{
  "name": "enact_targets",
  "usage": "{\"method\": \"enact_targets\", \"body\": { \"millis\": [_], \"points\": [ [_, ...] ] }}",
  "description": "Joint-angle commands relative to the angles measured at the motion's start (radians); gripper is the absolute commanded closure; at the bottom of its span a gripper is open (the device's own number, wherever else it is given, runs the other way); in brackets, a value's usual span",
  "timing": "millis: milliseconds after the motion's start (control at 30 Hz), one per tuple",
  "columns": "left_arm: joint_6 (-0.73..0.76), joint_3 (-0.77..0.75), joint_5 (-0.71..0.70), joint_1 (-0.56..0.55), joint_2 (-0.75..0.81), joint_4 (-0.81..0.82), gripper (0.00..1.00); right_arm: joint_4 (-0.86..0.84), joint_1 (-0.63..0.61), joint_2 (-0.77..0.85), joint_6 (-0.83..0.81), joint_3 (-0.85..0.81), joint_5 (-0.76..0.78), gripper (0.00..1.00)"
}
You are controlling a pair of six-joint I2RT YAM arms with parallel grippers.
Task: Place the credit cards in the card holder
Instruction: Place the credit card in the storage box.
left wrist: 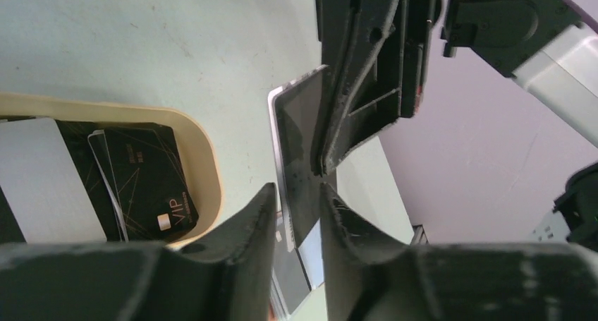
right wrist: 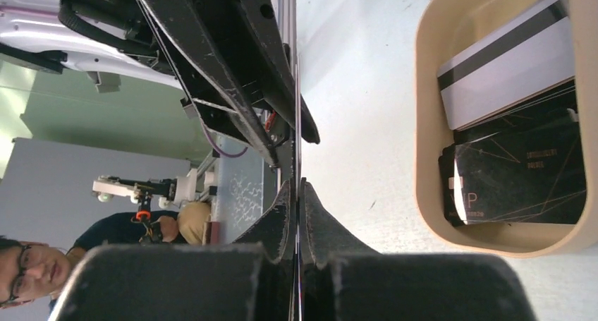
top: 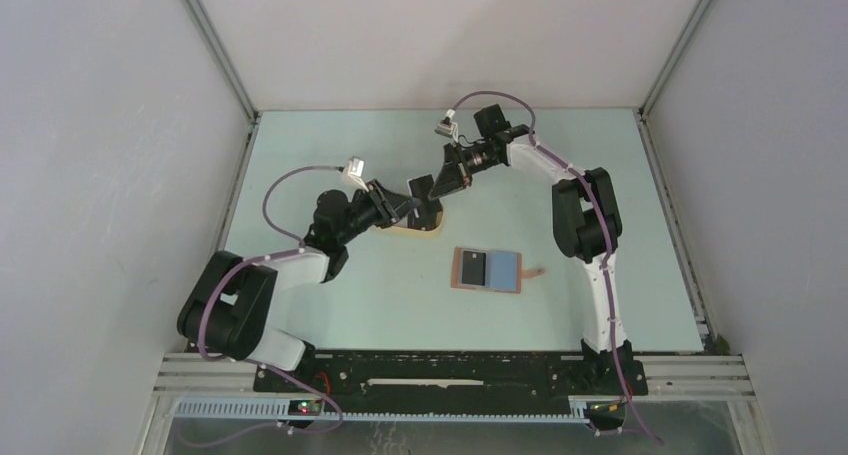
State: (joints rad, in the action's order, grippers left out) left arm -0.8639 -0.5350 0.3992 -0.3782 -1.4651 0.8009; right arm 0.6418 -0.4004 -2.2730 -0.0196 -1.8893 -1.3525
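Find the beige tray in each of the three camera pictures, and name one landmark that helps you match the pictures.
Top view: the tray is at the centre, mostly hidden under the arm tips; only its near rim shows.
Left wrist view: the tray is lower left, its rim curving round the cards.
Right wrist view: the tray is on the right side, cut off by the picture edge.
Landmark: the left gripper and right gripper meeting tip to tip by the tray.

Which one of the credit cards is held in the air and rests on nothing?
The dark card, clamped in the right gripper. The other cards lie flat, in the tray or on the card holder.
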Motion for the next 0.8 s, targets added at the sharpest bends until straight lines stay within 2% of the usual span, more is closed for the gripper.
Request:
{"method": "enact_targets", "body": {
  "millis": [0, 133, 267, 333, 367, 400, 500, 600, 767],
  "points": [
    [-0.030, 0.063, 0.068, 0.032, 0.076, 0.146, 0.61, -0.056, 0.012, 0.061, 0.024, 0.025, -0.094, 1.00],
    [-0.028, 0.119, 0.169, 0.083, 0.151, 0.222, 0.49, 0.053, 0.010, 0.061, -0.104, 0.003, -0.154, 1.00],
    [0.054, 0.165, 0.190, 0.101, 0.290, 0.167, 0.35, 0.308, 0.013, 0.045, -0.357, -0.095, -0.214, 1.00],
    [0.087, 0.189, 0.170, 0.104, 0.373, 0.125, 0.20, 0.400, 0.016, 0.035, -0.440, -0.131, -0.242, 1.00],
    [0.096, 0.193, 0.165, 0.105, 0.402, 0.110, 0.08, 0.433, 0.017, 0.032, -0.474, -0.144, -0.249, 1.00],
    [0.101, 0.196, 0.158, 0.105, 0.422, 0.094, 0.01, 0.454, 0.016, 0.028, -0.494, -0.152, -0.251, 1.00],
    [0.093, 0.183, 0.191, 0.105, 0.436, 0.074, 0.00, 0.462, 0.011, 0.022, -0.500, -0.157, -0.249, 1.00],
    [0.054, 0.171, 0.233, 0.105, 0.387, 0.096, 0.01, 0.463, 0.004, 0.019, -0.496, -0.161, -0.250, 1.00],
    [-0.034, 0.154, 0.284, 0.104, 0.241, 0.213, 0.16, 0.464, -0.008, 0.016, -0.494, -0.169, -0.252, 1.00]
  ]
}}
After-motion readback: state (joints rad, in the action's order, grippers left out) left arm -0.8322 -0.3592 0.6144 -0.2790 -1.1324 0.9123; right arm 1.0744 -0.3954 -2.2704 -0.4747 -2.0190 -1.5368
